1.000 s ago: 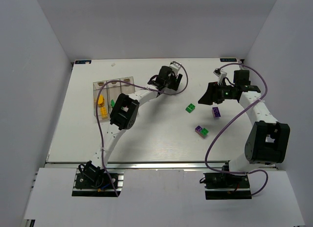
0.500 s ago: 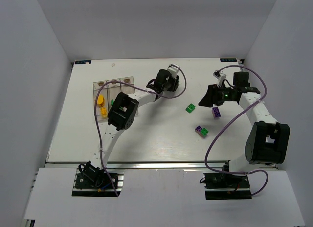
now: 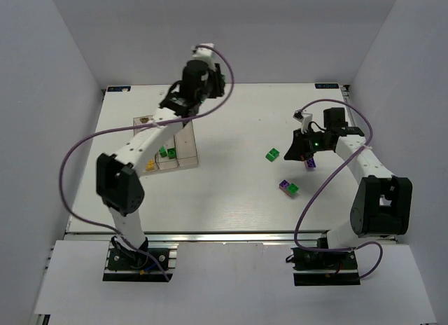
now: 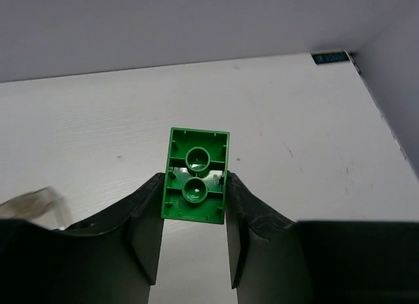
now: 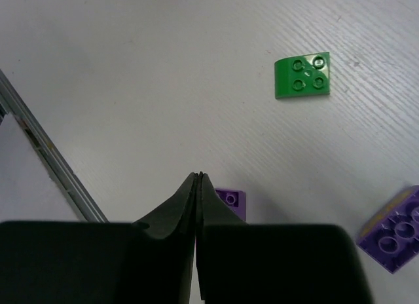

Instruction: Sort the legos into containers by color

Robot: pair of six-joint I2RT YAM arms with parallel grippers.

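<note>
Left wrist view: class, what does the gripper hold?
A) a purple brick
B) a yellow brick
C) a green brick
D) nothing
C: a green brick is clamped in the left gripper, its hollow underside facing the camera.

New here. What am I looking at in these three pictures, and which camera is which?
Two robot arms with two-finger grippers stand at the near edge of a white table. The wide picture looks down from above and behind them; the other two come from a camera on each wrist, looking along its own fingers. The left gripper holds a green brick above the table, near the clear three-bin tray, which contains sorted green bricks and a yellow brick. The right gripper is shut on nothing, a purple brick just beside its fingertips. A loose green brick and a purple-and-green pair lie on the table.
</note>
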